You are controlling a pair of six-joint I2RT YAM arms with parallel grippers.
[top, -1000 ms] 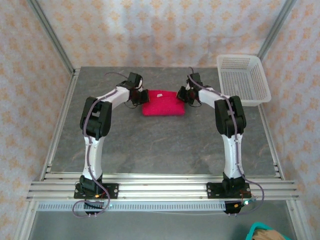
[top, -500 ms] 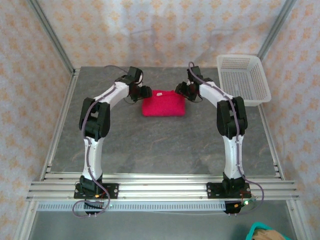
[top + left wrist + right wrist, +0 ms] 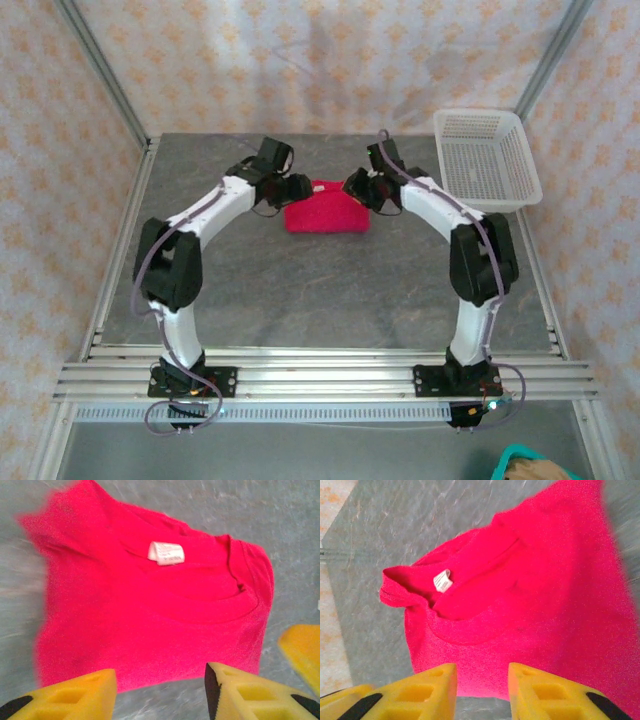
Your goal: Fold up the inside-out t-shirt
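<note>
Across the whole floor of the cell lies a grey table (image 3: 300,290) with a mottled, stone-like surface, walled by pale cloth (image 3: 300,60) printed with small orange motifs and edged at the near side by ribbed aluminium rails (image 3: 320,378). At the far right corner sits a white plastic basket (image 3: 490,165), rectangular, with mesh walls. Toward the far middle of the table lies the inside-out t-shirt (image 3: 325,212), bright red-pink and soft, gathered into a compact, roughly rectangular pad with rounded edges, well apart from the basket. From above it reads as a flat block. The wrist cameras show more: a fuzzy knit surface, a ribbed neckline curving across the top layer, and loose folds at the collar. The left gripper (image 3: 297,186) hangs at the shirt's far left corner and the right gripper (image 3: 356,186) at its far right corner. Seen from the left wrist, the left gripper (image 3: 160,680) has blocky yellow fingers (image 3: 75,692) spread wide with nothing between them, the shirt's edge just beyond. Seen from the right wrist, the right gripper (image 3: 482,672) has its fingers narrowly parted over the hem, pinching nothing. Smallest is a white label (image 3: 166,553), a folded tab inside the neckline, faintly printed; the right wrist view (image 3: 442,580) shows it at a slant.
</note>
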